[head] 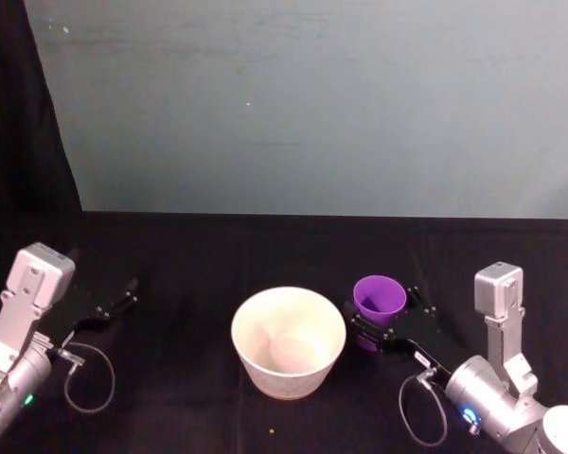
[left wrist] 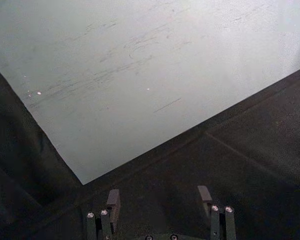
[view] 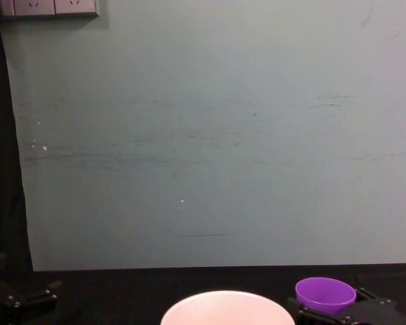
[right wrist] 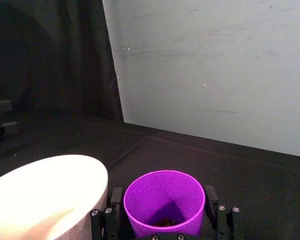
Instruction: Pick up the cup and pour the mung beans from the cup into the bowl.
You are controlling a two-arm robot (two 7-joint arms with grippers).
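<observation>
The purple cup [head: 379, 297] stands upright just right of the pale bowl [head: 288, 339], its rim about level with the bowl's rim. My right gripper [head: 386, 314] is open around the cup, one finger on each side of its wall [right wrist: 162, 197]. A few dark mung beans [right wrist: 165, 221] lie at the bottom of the cup [right wrist: 164, 200]. The bowl [right wrist: 45, 195] sits close against the cup's side and looks empty inside. In the chest view the cup [view: 325, 292] rises beside the bowl's rim [view: 227, 306]. My left gripper [head: 123, 298] rests open at the left, holding nothing [left wrist: 159, 200].
A black cloth covers the table [head: 265, 246]. A grey-green wall panel [head: 312, 104] stands behind it, with a black curtain [head: 19, 113] at the far left. Open cloth lies between the left gripper and the bowl.
</observation>
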